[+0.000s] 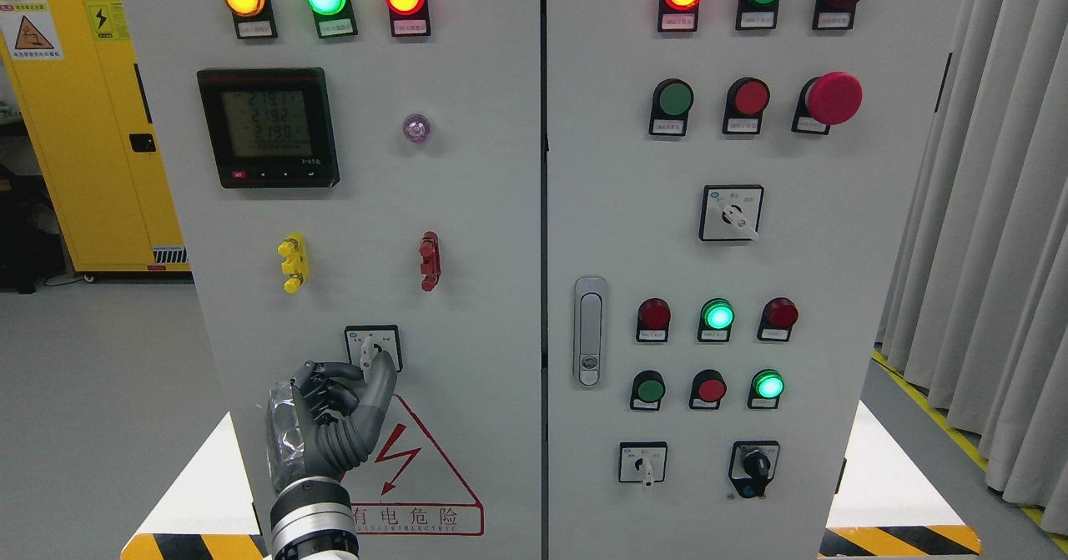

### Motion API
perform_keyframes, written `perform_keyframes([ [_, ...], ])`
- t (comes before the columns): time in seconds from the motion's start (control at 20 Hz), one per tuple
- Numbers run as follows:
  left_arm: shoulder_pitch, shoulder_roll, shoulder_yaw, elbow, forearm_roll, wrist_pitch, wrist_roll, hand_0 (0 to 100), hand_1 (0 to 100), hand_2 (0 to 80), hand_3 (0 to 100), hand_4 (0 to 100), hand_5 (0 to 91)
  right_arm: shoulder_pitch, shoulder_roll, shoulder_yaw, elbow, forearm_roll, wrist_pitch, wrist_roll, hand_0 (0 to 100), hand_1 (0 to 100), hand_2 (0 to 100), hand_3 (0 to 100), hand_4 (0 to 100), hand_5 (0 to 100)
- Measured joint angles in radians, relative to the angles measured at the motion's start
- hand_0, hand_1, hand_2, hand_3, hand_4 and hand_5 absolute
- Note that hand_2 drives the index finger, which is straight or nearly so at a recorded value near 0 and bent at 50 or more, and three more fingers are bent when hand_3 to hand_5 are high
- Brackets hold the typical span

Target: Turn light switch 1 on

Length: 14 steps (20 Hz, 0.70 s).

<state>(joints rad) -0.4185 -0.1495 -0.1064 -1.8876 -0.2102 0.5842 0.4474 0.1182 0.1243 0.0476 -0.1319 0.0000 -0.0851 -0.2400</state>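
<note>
Grey floor runs up to a pale control cabinet (501,234) with two doors; black-and-yellow hazard striping sits at both lower corners.

Nearest: left hand (338,410) rises from the bottom edge, left of middle, dark fingers with a clear wrap over the back of the palm. Three fingers are curled in loosely; one long digit is extended upward, its tip touching the handle of the small rotary switch (373,348) on the lower part of the left door. Hand grasps the handle. Thumb and index finger are closed on the knob. Right hand not in view.

That rotary switch, taken here to be light switch 1, sits above the red lightning warning triangle (417,476). Its white handle points roughly straight up; whether that is off or on cannot be read from this angle.

Further up the left door: yellow terminal block (293,263), red terminal block (430,260), digital meter (268,127) lit with readings, a small violet lamp (415,128). Top row of three indicators lit amber, green, red.

Right door: door latch (590,331), pushbuttons, further selector switches, red mushroom stop button (833,98).

Far left: yellow safety cabinet (92,126). Far right: grey curtain (993,209).

Progress, as a judgement: reach is done, contact is made, the turn itself remains. Nothing on the panel clearly signals that the switch has been thrown.
</note>
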Motion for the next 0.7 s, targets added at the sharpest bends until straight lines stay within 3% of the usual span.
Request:
perform_keyframes([
  [0.7, -0.007, -0.001, -0.001, 0.010, -0.001, 0.000, 0.000, 19, 65, 62.7, 92, 88, 85.8, 0.000, 0.000, 0.000, 0.000, 0.000, 0.000, 0.000, 0, 50, 4, 0, 0, 0],
])
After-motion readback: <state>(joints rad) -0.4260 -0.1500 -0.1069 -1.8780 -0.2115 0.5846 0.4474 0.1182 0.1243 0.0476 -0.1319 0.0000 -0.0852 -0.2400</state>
